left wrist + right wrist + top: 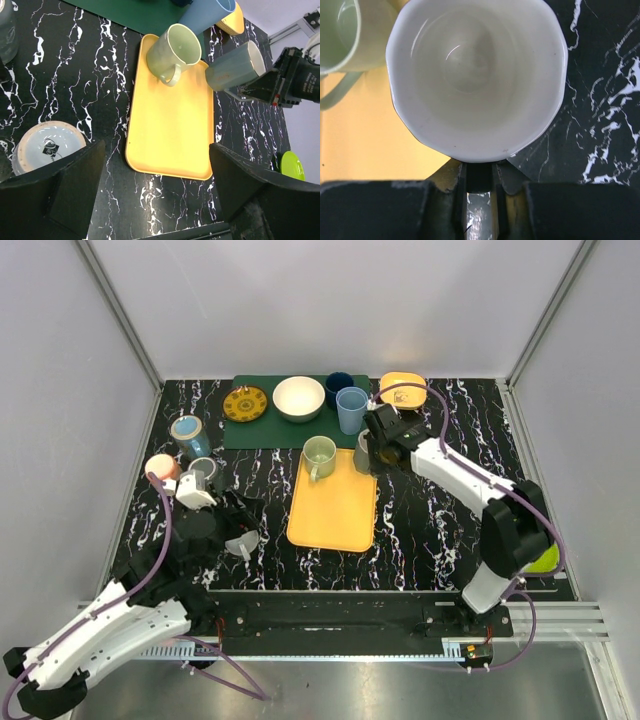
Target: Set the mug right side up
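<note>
Seeing left gripper (157,146) nearest me, jaws spread wide, holding nothing, over black marbled tabletop (420,520) just left of yellow rectangular plastic tray (335,520). Upside-down grey cup (47,147) sits beside its left finger. Further out, right gripper (375,445) clamped on grey ceramic mug with white inside (232,67). Mug tilted slightly at tray's right edge, near upright pale green mug (319,455). I can't tell if it touches tray. Dark green mat (255,430) beyond.

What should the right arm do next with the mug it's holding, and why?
Probably shift the mug left, fully over the yellow tray, before lowering: it faces mouth-up in the right fingers but straddles the tray's right edge.
</note>
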